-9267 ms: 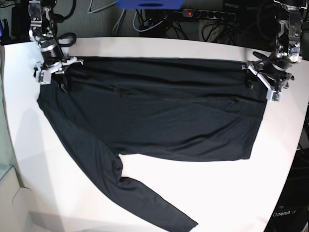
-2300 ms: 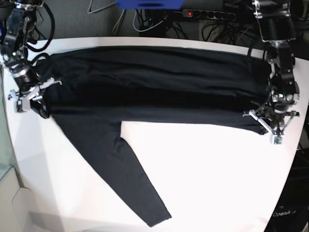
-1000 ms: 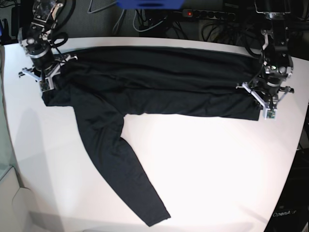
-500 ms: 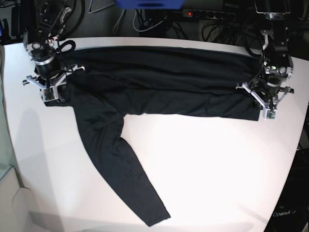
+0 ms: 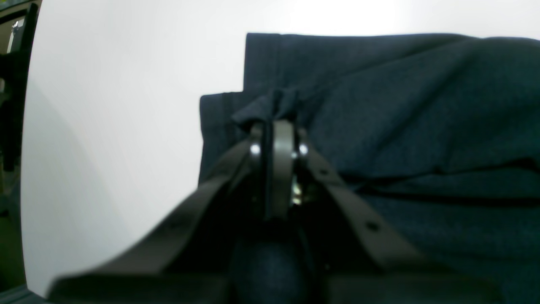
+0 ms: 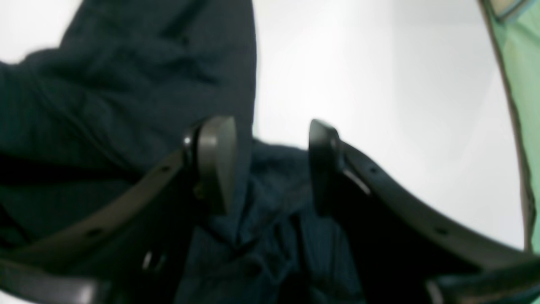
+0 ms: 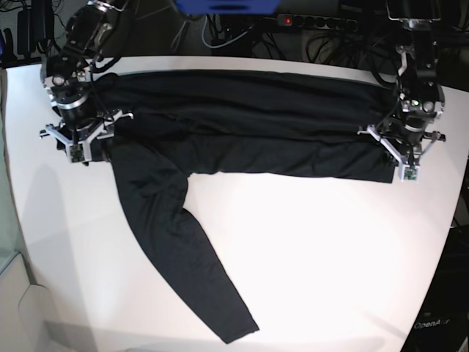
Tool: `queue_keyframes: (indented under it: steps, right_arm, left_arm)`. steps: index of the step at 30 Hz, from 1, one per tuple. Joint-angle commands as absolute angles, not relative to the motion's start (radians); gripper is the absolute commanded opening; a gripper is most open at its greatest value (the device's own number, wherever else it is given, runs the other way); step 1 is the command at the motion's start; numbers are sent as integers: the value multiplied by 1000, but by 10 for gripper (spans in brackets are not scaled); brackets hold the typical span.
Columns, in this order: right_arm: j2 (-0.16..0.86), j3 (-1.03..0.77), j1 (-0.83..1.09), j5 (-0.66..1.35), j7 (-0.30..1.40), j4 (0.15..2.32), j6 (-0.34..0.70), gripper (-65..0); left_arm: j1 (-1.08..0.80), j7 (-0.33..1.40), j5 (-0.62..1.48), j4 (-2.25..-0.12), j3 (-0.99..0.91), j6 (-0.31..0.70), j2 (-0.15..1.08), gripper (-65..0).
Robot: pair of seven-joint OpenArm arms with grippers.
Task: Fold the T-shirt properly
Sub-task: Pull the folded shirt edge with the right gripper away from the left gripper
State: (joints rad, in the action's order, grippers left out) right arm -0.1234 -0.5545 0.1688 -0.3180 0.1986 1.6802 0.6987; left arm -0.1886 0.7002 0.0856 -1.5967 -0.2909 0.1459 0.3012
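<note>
The dark T-shirt [image 7: 242, 125] lies as a long folded band across the far half of the white table [image 7: 330, 257], one long sleeve [image 7: 183, 257] trailing toward the near edge. At the band's right end my left gripper [image 7: 392, 158] is shut; in the left wrist view its jaws [image 5: 276, 126] pinch a tuft at the T-shirt's [image 5: 400, 105] corner. At the band's left end my right gripper [image 7: 84, 147] is open. In the right wrist view its fingers [image 6: 272, 139] stand apart, with loose cloth of the T-shirt [image 6: 105, 84] lying between and below them.
Cables and a power strip [image 7: 315, 22] run behind the table's far edge, beside a blue object [image 7: 227, 6]. A greenish surface [image 6: 523, 84] borders the table on the side of my right arm. The table's curved edge is near my left arm.
My right gripper has opened and let go of the cloth it held, shifting slightly toward the near side. The left arm and its end of the shirt have moved.
</note>
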Motion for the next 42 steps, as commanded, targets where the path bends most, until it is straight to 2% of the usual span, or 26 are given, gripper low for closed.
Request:
queue_keyframes:
  steps: [1,17,20,26,42]
  right_arm:
    - [-130,-555,159,-305,171,1692,698,-356]
    - [-136,-555,143,-305,165,1546,698,-363]
    - [-136,-555,143,-305,165,1544,698,-430]
    - [-134,-553,131,-305,165,1546,698,-650]
    - [-134,-705,111,-305,162,1555,698,-650]
  left_arm:
    - [-180,682,84,-1612,-295,140,312,-650]
    - [-177,680,81,-1612,-297,140,312,-650]
    - [-177,679,77,-1612,-297,140,312,-650]
    - [-177,676,77,-1612,-297,140,315,-650]
    - [-183,682,77,-1624,-298,140,323,-650]
